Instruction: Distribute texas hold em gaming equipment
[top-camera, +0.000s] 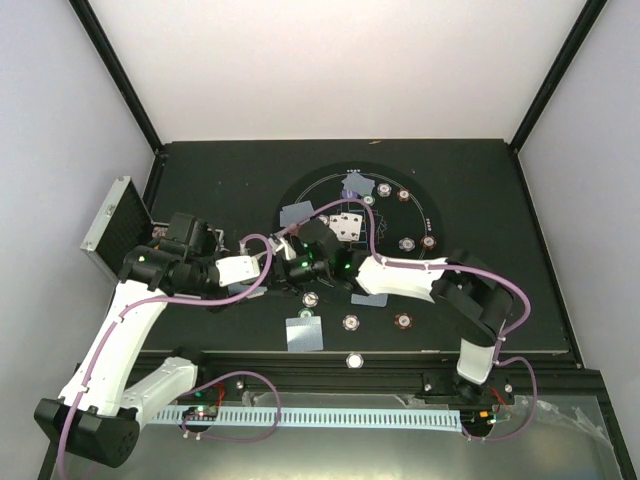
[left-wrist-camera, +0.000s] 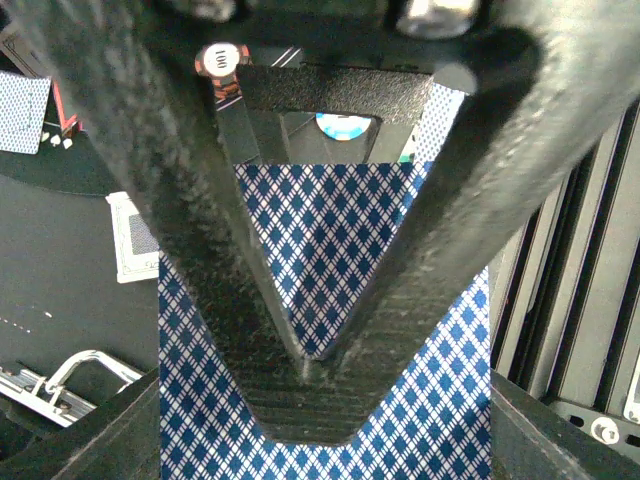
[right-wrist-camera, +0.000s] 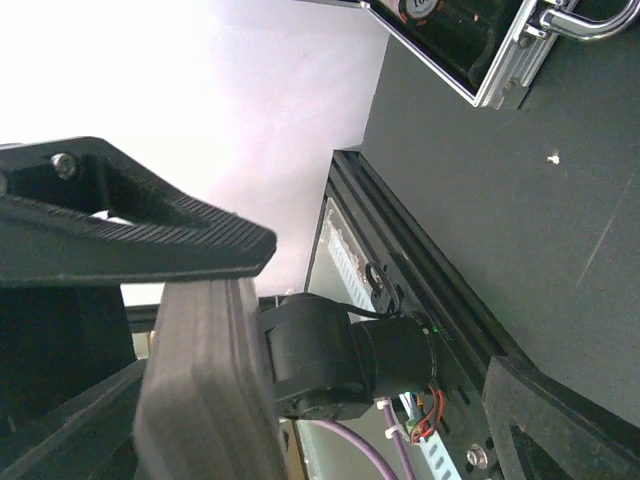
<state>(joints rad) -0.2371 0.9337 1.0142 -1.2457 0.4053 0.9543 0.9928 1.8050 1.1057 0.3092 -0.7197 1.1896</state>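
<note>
Black tabletop (top-camera: 220, 180) lies below, my left gripper (left-wrist-camera: 305, 365) pinched tight on a blue-checked card (left-wrist-camera: 330, 230) held over it — I judge it best to lower flat onto a bare spot, clear of my right gripper (right-wrist-camera: 252, 272), whose tips are wide apart, before easing open.

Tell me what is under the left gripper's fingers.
A blue diamond-backed playing card lies under the left gripper, whose fingers cover two strips of it. Whether more cards are stacked beneath it cannot be seen.
</note>
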